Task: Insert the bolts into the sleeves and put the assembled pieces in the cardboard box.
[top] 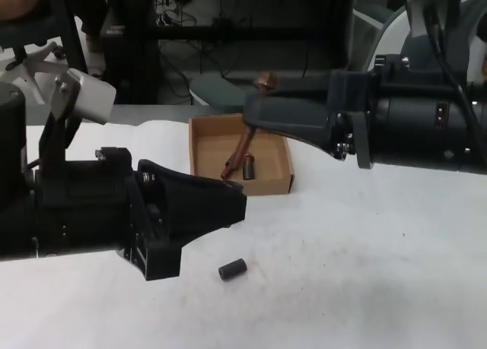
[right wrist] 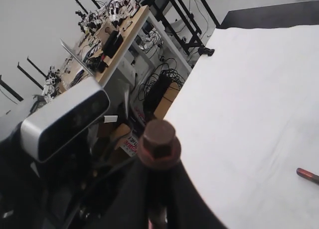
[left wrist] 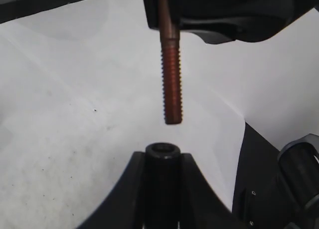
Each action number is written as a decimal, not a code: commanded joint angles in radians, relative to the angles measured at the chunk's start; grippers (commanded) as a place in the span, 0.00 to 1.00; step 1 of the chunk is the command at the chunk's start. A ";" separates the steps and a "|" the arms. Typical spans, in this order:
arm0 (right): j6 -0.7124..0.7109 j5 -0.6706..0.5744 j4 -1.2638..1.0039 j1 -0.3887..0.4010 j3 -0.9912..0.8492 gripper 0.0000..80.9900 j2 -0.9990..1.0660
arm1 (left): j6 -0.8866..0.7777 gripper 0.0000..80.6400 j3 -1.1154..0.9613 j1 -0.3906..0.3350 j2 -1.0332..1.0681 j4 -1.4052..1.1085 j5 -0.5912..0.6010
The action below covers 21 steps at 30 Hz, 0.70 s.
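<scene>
Bolt (left wrist: 171, 74), copper-coloured: threaded end down, tip in line with the open mouth of the black sleeve (left wrist: 162, 161) and just apart from it; no thread inside the bore yet. In the high view it slants, head uppermost. Right claw (right wrist: 158, 171) is clamped on the plain shank just below the flanged head, fingers closed tight against it on both sides. The sleeve stands mouth-up in the left claw (top: 232, 201), both fingers pressed onto its sides, only the top rim clear of them. Bolt and sleeve meet in the air over the near wall of the cardboard box (top: 266, 186), which sits by the far edge of the desk (top: 365, 250), about midway along it. Inside the box, against its near wall, lies a short dark piece (top: 248, 166) with a coppery end; I cannot tell whether it is a finished assembly. A loose sleeve (top: 232, 269) lies on its side on the white cover, between the box and the desk's near edge, well apart from both claws. A second bolt (right wrist: 308, 175) lies flat on the cover, alone. The left arm comes in from the desk's left side, the right arm from the far right. A pale wrist camera (top: 87, 94) sits on the left arm.
</scene>
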 commanded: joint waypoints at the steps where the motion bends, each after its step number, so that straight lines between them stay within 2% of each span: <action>1: -0.020 -0.007 0.014 -0.003 -0.011 0.01 -0.008 | -0.003 0.02 -0.002 -0.002 -0.007 -0.018 -0.002; 21: -0.043 -0.007 0.034 -0.003 -0.011 0.01 -0.008 | -0.012 0.02 -0.002 -0.002 -0.007 -0.018 -0.002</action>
